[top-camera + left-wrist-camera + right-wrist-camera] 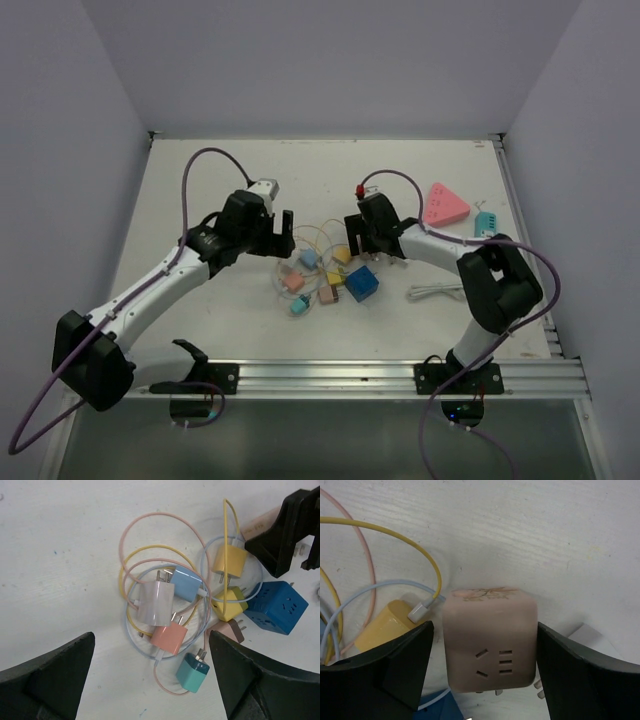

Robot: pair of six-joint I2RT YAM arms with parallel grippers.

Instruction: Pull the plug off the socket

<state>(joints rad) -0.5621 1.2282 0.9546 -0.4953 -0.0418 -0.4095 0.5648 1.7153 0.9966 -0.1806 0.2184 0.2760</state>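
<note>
Lying nearest of the clutter, a teal charger edges the charger tangle under the wide-open, empty left gripper. Only that wrist view shows a yellow plug just beside the blue cube socket; whether they are joined I cannot tell. Farther back, the right gripper stands open astride a beige cube socket, its slots seen only by its own camera.

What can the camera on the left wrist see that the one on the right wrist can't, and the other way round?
Only the left wrist view shows a teal plug, a salmon plug and a white plug lying in a heap. Only the right wrist view shows the holes in the face of the beige socket cube, which sits between the open fingers of the right gripper. Both show a yellow plug and looping cables.
</note>
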